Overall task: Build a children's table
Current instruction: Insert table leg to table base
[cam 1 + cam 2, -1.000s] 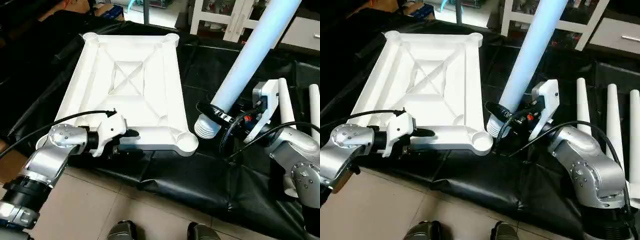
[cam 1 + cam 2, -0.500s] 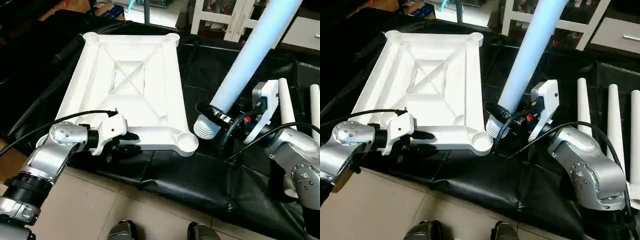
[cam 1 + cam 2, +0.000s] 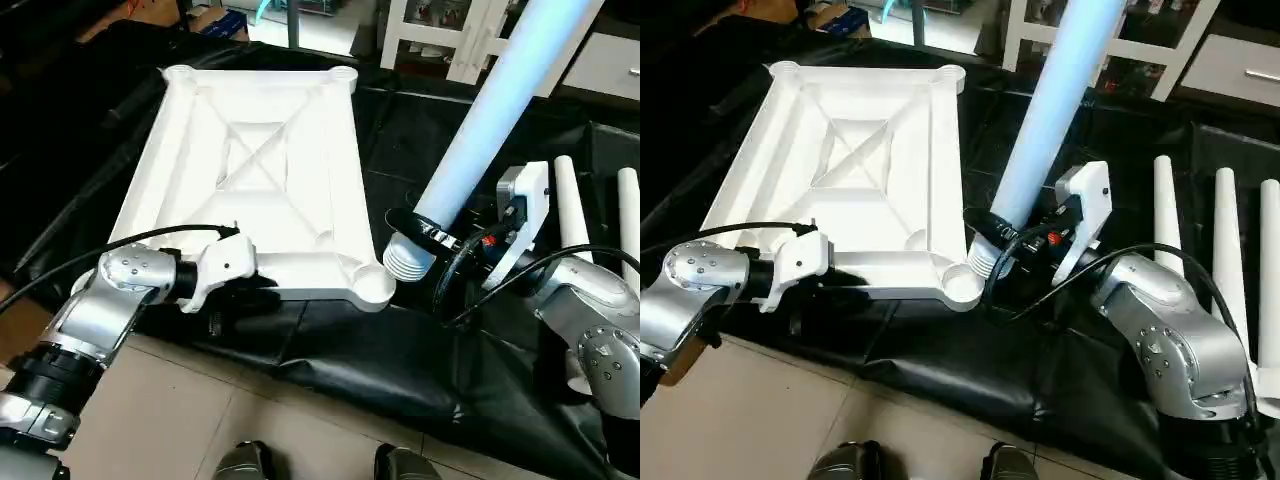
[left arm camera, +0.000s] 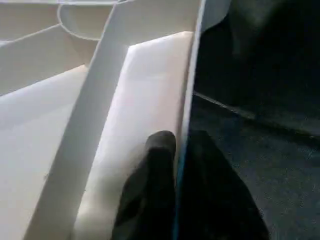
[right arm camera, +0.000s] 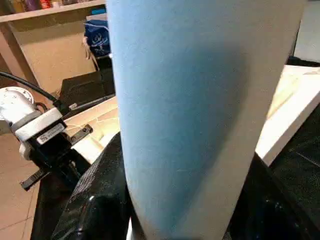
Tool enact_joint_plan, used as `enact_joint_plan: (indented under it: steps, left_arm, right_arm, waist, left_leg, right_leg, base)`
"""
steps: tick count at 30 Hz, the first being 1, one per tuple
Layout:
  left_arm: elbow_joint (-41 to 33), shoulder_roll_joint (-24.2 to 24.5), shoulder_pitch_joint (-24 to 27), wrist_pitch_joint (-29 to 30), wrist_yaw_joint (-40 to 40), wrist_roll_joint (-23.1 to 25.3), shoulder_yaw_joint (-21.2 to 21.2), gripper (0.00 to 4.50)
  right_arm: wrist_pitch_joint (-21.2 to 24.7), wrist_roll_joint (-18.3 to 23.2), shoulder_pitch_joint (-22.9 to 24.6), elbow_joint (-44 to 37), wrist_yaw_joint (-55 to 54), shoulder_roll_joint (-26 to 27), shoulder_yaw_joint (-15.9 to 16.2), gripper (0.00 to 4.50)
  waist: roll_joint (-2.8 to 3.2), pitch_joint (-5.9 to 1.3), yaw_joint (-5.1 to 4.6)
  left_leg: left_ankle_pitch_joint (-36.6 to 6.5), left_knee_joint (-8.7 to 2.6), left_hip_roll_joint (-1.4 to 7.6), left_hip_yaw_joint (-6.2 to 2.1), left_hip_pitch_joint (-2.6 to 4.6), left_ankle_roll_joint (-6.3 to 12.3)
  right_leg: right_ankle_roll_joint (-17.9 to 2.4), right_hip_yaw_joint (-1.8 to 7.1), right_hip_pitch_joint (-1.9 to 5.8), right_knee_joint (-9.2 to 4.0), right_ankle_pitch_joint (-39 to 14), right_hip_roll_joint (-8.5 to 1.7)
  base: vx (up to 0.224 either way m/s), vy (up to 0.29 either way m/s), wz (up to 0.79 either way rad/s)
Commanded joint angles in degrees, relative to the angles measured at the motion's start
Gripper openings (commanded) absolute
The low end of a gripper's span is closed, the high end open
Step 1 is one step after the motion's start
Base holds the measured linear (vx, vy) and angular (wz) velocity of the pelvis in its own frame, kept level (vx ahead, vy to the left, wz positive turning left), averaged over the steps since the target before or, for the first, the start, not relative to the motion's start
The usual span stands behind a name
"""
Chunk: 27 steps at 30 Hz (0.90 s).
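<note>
Head views
Table top (image 3: pixel 250 180): upside down on black sheeting (image 3: pixel 400 350), X-ribbed underside facing up, round sockets at the corners.
Left gripper (image 3: pixel 255 290): at the near short edge of the top, near its middle; black fingers pinched over the rim.
Right gripper (image 3: pixel 1025 245): clamped round the lower part of a leg, just above its ribbed end.
Held leg (image 3: pixel 480 130): white tube, tilted, rising up and away to the right; ribbed end (image 3: pixel 405 258) just beside the near right corner socket (image 3: pixel 372 285), whether touching cannot be told.
Spare legs (image 3: pixel 1225 260): three, lying side by side on the sheeting at the right, well apart from the top.
Shelving (image 3: pixel 450 35): white frames behind the sheeting.
Floor (image 3: pixel 150 420): beige tiles near the robot's feet.

Left wrist view
Rim of the top (image 4: pixel 187 100): thin white wall running away from the camera, ribbed inside on one side, black sheeting on the other.
Fingers (image 4: pixel 155 170): one dark finger on each side of the rim, closed against it.

Right wrist view
Held leg: broad pale tube close to the camera, between the dark fingers (image 5: pixel 95 190).
Beyond the leg: left gripper's white housing (image 5: pixel 40 132) at the edge of the top.
</note>
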Motion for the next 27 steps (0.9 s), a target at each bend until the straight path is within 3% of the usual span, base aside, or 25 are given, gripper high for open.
enact_joint_plan:
  steps: [1,3,4,6,8,15,20,23,27]
  left_arm:
    - [1.5,-0.3,0.9,-0.5,0.9,1.6,-1.0,0.30]
    - [0.7,-1.6,1.8,-2.3,1.6,1.9,-1.3,0.22]
    - [0.7,-1.6,1.8,-2.3,1.6,1.9,-1.3,0.13]
    - [-0.8,-2.9,2.7,-2.3,2.0,1.3,-1.4,0.02]
    - [-2.5,-4.0,3.3,-1.6,2.5,0.8,-1.6,0.00]
    - [-5.2,-6.8,4.5,0.1,3.0,0.3,-2.5,0.00]
    - [-5.8,-6.8,4.8,0.6,3.0,1.0,-2.5,0.00]
    - [-6.3,-7.0,4.9,1.1,3.2,1.2,-2.4,0.00]
    - [-6.7,-7.5,5.0,1.4,3.4,1.4,-2.3,0.00]
  right_arm:
    - [-0.8,-0.7,-0.5,0.1,-0.4,0.0,-0.1,1.91]
    - [-1.8,-2.0,-0.2,0.5,-1.3,0.4,0.1,1.91]
    - [-1.8,-2.0,-0.2,0.5,-1.3,0.4,0.1,1.91]
    - [-2.0,-1.8,0.0,0.8,-2.4,1.3,-0.5,1.91]
    - [-1.7,-0.8,0.2,1.2,-3.2,2.2,-1.4,1.91]
    - [4.1,3.9,-1.3,4.9,-4.8,2.9,-4.6,1.91]
    - [6.3,2.8,-3.2,7.4,-2.5,0.2,-2.9,1.91]
    - [8.1,3.9,-4.8,8.3,-2.4,0.1,-2.8,1.91]
    - [10.9,4.5,-6.5,9.2,-2.7,-0.5,-2.5,1.91]
  waist:
    - [0.39,-4.39,0.14]
    - [0.75,-4.57,0.08]
    - [0.50,-4.69,-0.01]
    - [0.81,-4.77,0.01]
    - [0.74,-4.86,-0.05]
    - [0.87,-4.20,0.00]
    - [0.57,-4.11,-0.12]
    - [0.22,-3.95,-0.16]
    - [0.19,-3.84,-0.13]
  left_leg:
    - [-11.8,-4.87,1.12,0.26,1.96,-0.04]
    - [-10.5,-4.70,1.07,0.26,1.95,0.06]
    - [-9.6,-4.57,1.01,0.31,1.87,0.39]
    - [-8.5,-4.42,0.93,0.33,1.80,1.07]
    - [-8.3,-4.35,1.00,0.47,1.88,2.16]
    - [-11.1,-4.70,1.12,0.56,1.85,2.53]
    - [-11.1,-4.75,1.11,0.57,1.88,1.95]
    - [-10.3,-4.73,1.14,0.72,1.83,2.68]
    - [-9.6,-4.82,1.18,0.75,1.83,3.02]
  right_leg:
    - [-13.4,-0.08,2.46,-2.64,-6.3,-0.07]
    - [-13.9,-0.16,2.58,-2.47,-3.8,-0.02]
    - [-14.3,-0.18,2.76,-2.33,-2.2,0.04]
    - [-14.8,-0.18,2.85,-2.17,-0.5,0.02]
    - [-15.5,-0.16,2.90,-2.32,-0.5,0.02]
    - [-14.6,0.00,2.47,-3.13,-8.0,0.02]
    - [-13.2,0.04,2.38,-3.27,-9.2,0.06]
    - [-12.9,0.11,2.18,-3.39,-9.2,0.02]
    - [-12.7,0.09,2.17,-3.40,-10.0,0.04]
  base:
    - [0.000,0.000,0.00]
    - [0.000,0.000,0.00]
    - [0.000,0.000,0.00]
    - [0.000,0.000,0.00]
    - [0.000,0.000,0.00]
    - [0.000,0.000,0.00]
    - [0.000,0.000,0.00]
    - [0.000,0.000,0.00]
    - [0.000,0.000,0.00]
